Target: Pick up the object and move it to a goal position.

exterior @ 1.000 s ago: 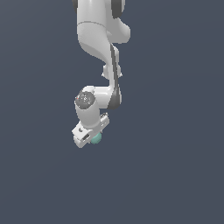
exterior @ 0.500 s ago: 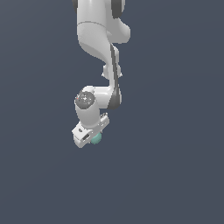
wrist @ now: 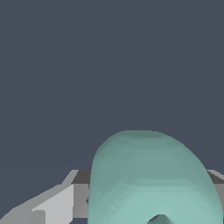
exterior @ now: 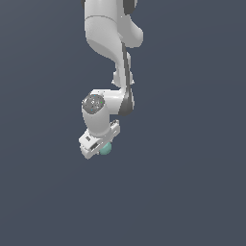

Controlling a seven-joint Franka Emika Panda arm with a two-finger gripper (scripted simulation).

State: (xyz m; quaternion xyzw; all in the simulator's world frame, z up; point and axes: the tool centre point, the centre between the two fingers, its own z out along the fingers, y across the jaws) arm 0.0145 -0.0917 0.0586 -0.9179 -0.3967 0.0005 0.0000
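Note:
The object [exterior: 105,148] is a small teal-green lumpy ball, mostly hidden behind the white hand of my gripper [exterior: 99,147] in the exterior view. It fills the wrist view close up as a rounded teal object [wrist: 148,179] with a dark dimple at its near edge. One grey-white finger [wrist: 57,203] shows beside it, and a sliver of the other finger [wrist: 216,177] shows on the far side. The gripper is shut on the ball. The arm reaches down from the upper part of the exterior view, wrist bent.
A plain dark grey-blue surface [exterior: 192,182] fills all of both views. No goal marker, container or other object shows.

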